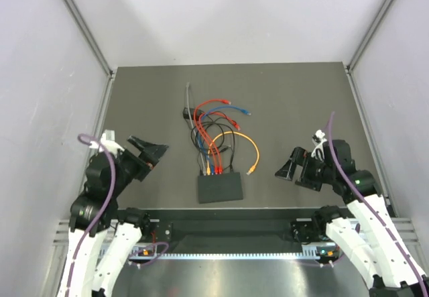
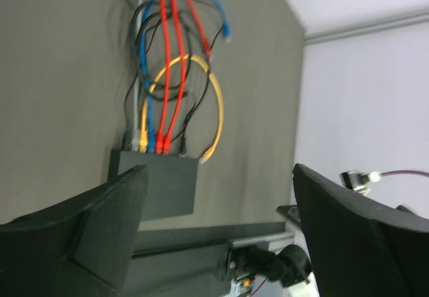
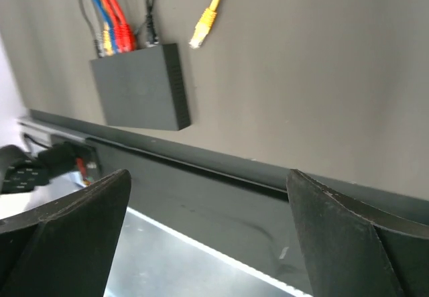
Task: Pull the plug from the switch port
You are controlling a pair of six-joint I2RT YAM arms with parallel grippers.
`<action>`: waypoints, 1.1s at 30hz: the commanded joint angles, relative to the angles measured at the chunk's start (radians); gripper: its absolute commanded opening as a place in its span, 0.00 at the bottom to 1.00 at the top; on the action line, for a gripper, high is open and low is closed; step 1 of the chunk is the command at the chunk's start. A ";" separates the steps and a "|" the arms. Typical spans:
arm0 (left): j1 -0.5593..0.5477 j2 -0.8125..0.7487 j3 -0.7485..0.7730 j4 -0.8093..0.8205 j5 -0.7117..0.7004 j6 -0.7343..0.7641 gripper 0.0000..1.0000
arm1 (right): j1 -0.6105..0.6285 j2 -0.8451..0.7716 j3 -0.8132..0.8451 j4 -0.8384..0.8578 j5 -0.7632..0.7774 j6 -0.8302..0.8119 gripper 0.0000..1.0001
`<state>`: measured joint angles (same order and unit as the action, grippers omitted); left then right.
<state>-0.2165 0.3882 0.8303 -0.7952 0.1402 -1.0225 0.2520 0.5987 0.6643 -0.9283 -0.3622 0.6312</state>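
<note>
Judging by how things lie, we have not begun the pull: every plug seated in the switch (image 1: 220, 188) is in its socket, and neither gripper touches anything. The switch lies flat close to the near edge of the worktop (image 1: 301, 96), about midway between its left and right edges, with its sockets facing the far edge. A row of plugs (image 3: 114, 41) sits along that side: grey, yellow, blue and two red, with black ones beside them, as far as the right wrist view shows. Their cables (image 1: 211, 126) run off in a tangle toward the far edge. The yellow cable (image 1: 244, 143) loops round, and its loose connector (image 1: 251, 170) lies on the worktop just beside the switch's far right corner, in no socket.

Our left gripper (image 1: 153, 155) hangs to the left of the switch, well apart from it, jaws spread wide with nothing between them. Our right gripper (image 1: 289, 164) sits likewise on the right, jaws wide and empty.

The whole job is left, we think. We must pick a plug, bring one gripper to the switch's far edge, close on the plug body and draw it out toward the far edge, perhaps steadying the switch with the other gripper. The plugs stand close together, so a clean grip on one alone looks hard.
</note>
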 commanded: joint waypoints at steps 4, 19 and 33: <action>0.003 0.253 0.131 -0.081 0.084 0.188 0.82 | -0.008 0.165 0.090 0.034 -0.001 -0.197 1.00; -0.162 0.503 0.064 0.060 0.084 0.131 0.69 | 0.050 0.624 0.228 0.488 -0.310 -0.186 0.98; -0.261 0.937 0.104 0.137 0.079 0.183 0.52 | 0.163 1.035 0.488 0.411 -0.414 -0.255 0.72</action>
<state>-0.5072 1.2858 0.8936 -0.6556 0.2012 -0.8978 0.3531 1.5848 1.1034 -0.4805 -0.7269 0.4347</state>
